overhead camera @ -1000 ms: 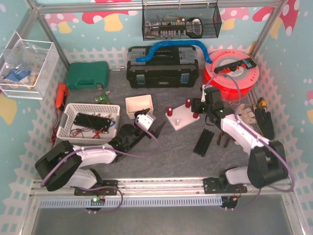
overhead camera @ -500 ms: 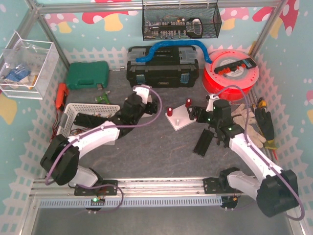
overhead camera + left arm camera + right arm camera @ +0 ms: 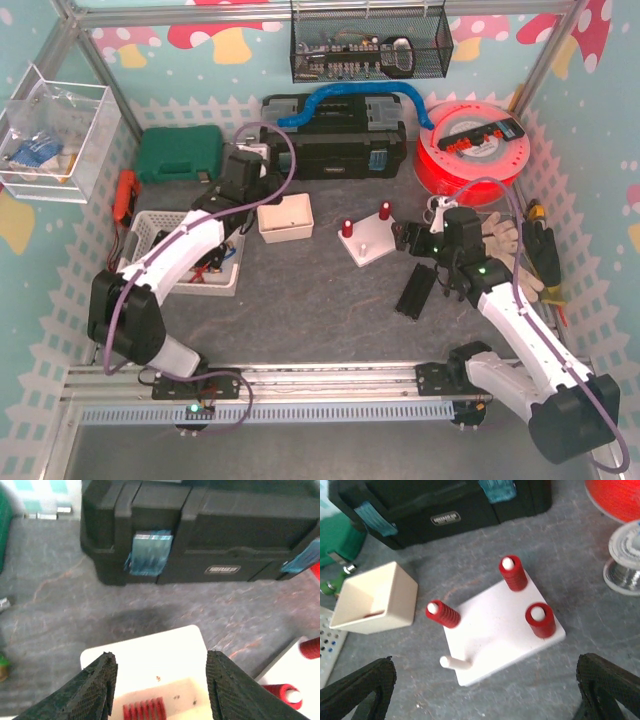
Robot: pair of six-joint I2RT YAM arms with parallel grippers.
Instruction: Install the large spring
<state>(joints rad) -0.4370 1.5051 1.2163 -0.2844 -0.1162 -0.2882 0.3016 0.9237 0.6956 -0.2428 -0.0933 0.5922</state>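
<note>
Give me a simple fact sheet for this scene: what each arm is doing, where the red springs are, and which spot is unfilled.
left gripper: open, poised over the small white box
loose red spring: lying inside the small white box
right gripper: open wide, holding nothing, above the white peg plate
fitted red springs: three, each on its own peg of the plate
bare peg: fourth peg at a plate corner, no spring on it

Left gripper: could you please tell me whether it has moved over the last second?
Yes. In the top view the left gripper has swung left and away from the bases, from beside the white peg plate toward the black toolbox.
</note>
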